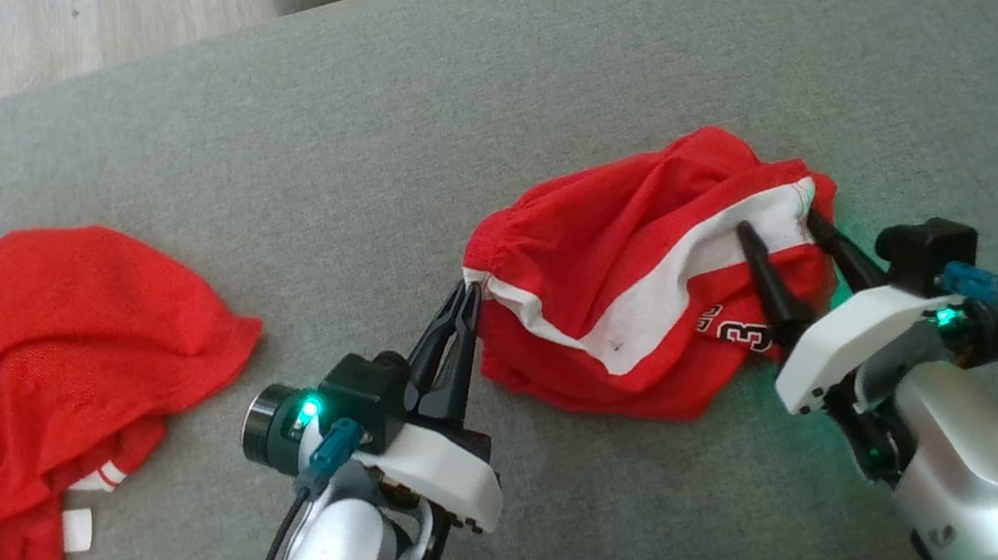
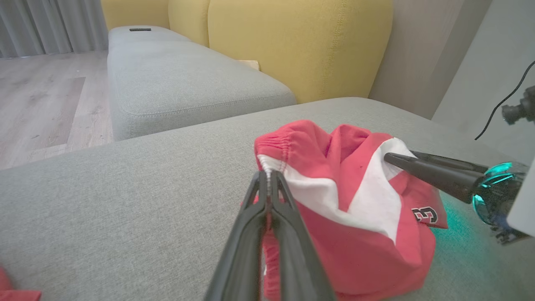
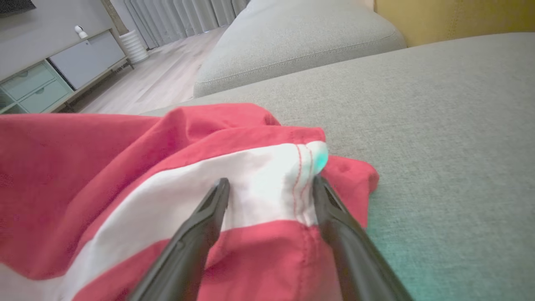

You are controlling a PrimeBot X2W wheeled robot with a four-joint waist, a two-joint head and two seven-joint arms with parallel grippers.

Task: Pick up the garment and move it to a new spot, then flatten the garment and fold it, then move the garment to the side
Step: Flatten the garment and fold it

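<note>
The left claw (image 1: pixel 466 296) is pinched tight on the gathered left corner of the garment (image 1: pixel 612 231), mid-cushion on the grey sofa (image 1: pixel 524 63). The right claw (image 1: pixel 779 223) is spread wide, straddling the white stripe (image 3: pixel 259 188) at the right end. Looks like a two-corner lift brewing.

Left claw (image 1: pixel 468 293), fingers tight together; right claw (image 1: pixel 779 223), fingers wide apart (tips of both up the head view).

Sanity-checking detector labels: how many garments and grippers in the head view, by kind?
Garments: 2 (red-and-white garment, red mesh garment)
Grippers: 2 (left gripper, right gripper)
Total: 4
</note>
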